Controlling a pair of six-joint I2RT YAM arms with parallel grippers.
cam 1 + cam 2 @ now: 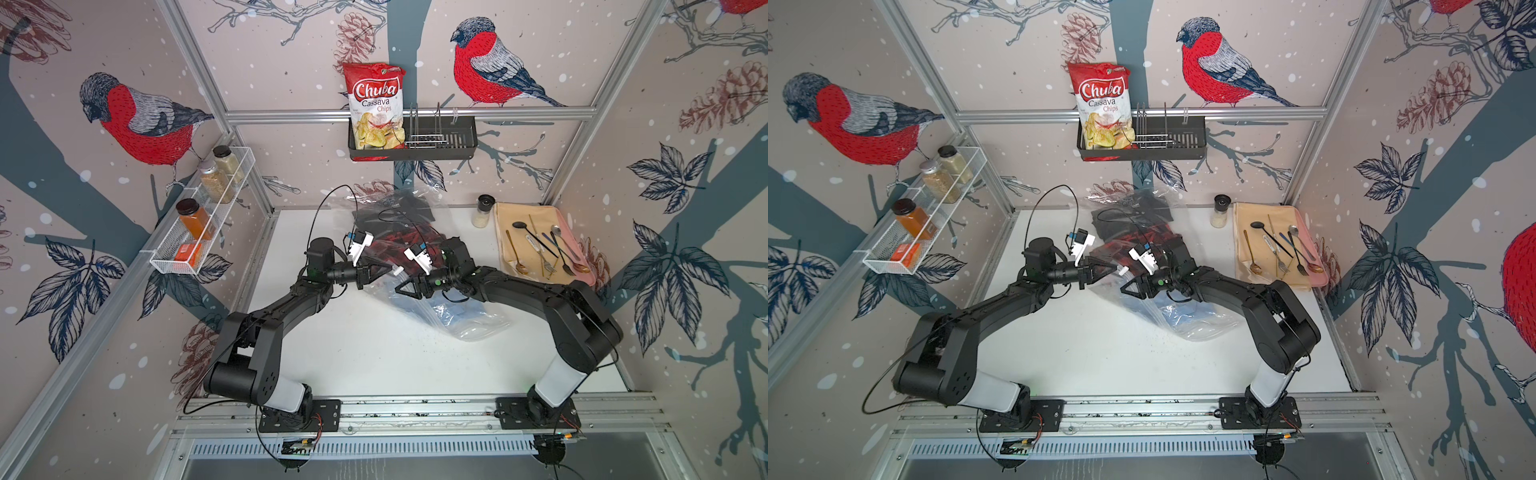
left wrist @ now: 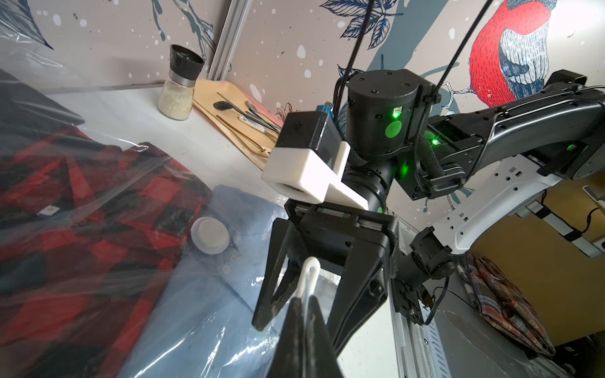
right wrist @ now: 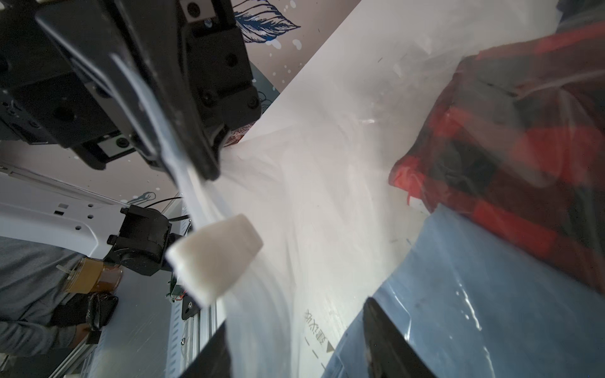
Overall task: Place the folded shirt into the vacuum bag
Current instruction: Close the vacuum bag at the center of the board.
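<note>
Bag position: vacuum bag [image 1: 469,320] lies crumpled on the white desk [image 1: 353,357], running from the back wall toward the middle, between the two arms. Contents seen through the film: dark garment [image 1: 411,208] at the far end, red-and-black plaid shirt [image 2: 98,209] in the middle, light blue shirt [image 2: 203,294] at the near end, its edge touching the plaid one. All three look to be under the plastic. Round white valve [image 2: 210,235] sits on the upper film over the blue shirt, just beside the plaid edge.

Left tool [image 1: 386,270]: jaws closed flat on the bag's zip edge, which is raised off the desk. Right wrist view shows the plastic strip pinched between the fingers [image 3: 196,131]. White slider clip [image 1: 397,272] rides on that same edge, just beyond the fingertips.

Right tool [image 1: 401,289]: jaws apart, holding nothing. Tips point toward the left tool and sit near the clip, above the blue end of the bag. Cannot tell whether a finger brushes the film.

Surroundings: glass shaker with black cap [image 1: 483,212] at the back of the desk, just beside a tan mat [image 1: 505,216] carrying cutlery [image 1: 519,225]. Chips bag [image 1: 376,104] stands in a black wall basket [image 1: 436,154]. Spice jars [image 1: 195,218] sit in a white wire rack [image 1: 174,266] on the left wall.
</note>
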